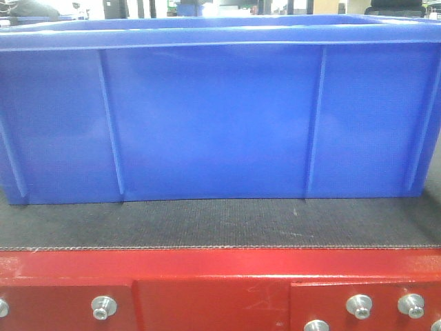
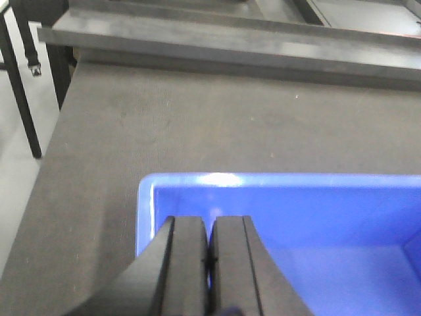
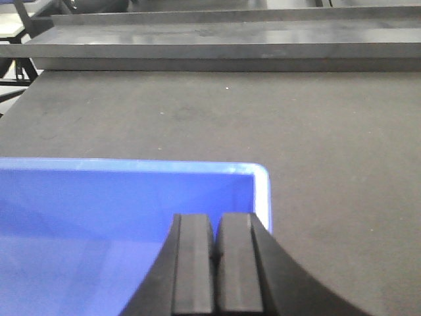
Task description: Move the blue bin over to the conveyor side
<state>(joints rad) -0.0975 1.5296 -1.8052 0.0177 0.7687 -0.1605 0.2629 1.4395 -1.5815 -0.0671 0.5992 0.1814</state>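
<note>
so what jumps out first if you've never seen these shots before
The big blue bin fills nearly the whole front view, sitting on the dark grey conveyor above its red bolted frame. In each wrist view a black tool sits low in the middle, the left tool and right tool each at a corner of the bin, pads nearly together. Whether they pinch the near wall cannot be told.

the blue bin (image 1: 220, 117) runs past both side edges of the front view, its inside unseen. each wrist view shows one corner only (the rest cut off). whether the closed fingers (image 2: 197, 263) pinch its wall is hidden below the frame.
</note>
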